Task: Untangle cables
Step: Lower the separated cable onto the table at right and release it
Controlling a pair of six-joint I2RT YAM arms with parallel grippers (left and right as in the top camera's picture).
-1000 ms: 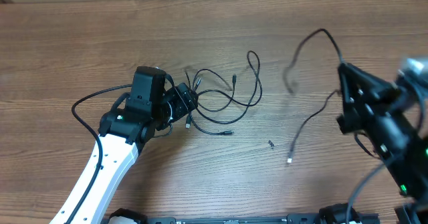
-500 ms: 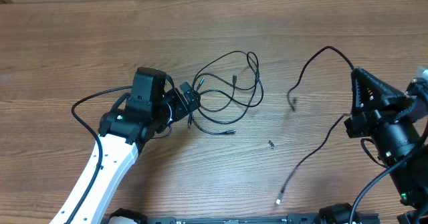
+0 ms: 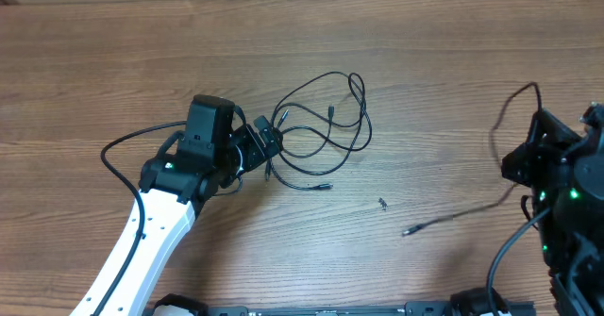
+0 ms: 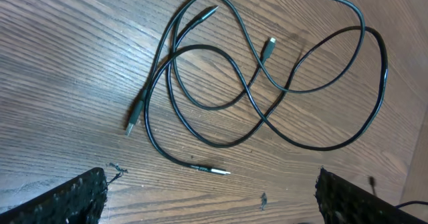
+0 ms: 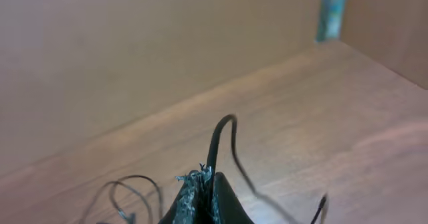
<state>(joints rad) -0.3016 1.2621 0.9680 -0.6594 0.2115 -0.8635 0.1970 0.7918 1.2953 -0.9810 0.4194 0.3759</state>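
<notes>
Since my right hand (image 5: pixel 202 196) is pinched shut on one cable (image 3: pixel 453 218) and holding it up well apart from the others, I'd call this partway done. What's left is the tangle (image 3: pixel 321 132), a few thin black cables looped over each other on the tabletop (image 3: pixel 425 71). It sits just in front of my left hand (image 3: pixel 262 146), which is wide open and holding nothing. Only a tiny speck (image 3: pixel 381 203) lies between the two, so nothing's really in the way.

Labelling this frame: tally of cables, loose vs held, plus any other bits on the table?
tangled cables on the table: 2
held cable in the right gripper: 1
small dark scrap: 1
Total: 4
</notes>
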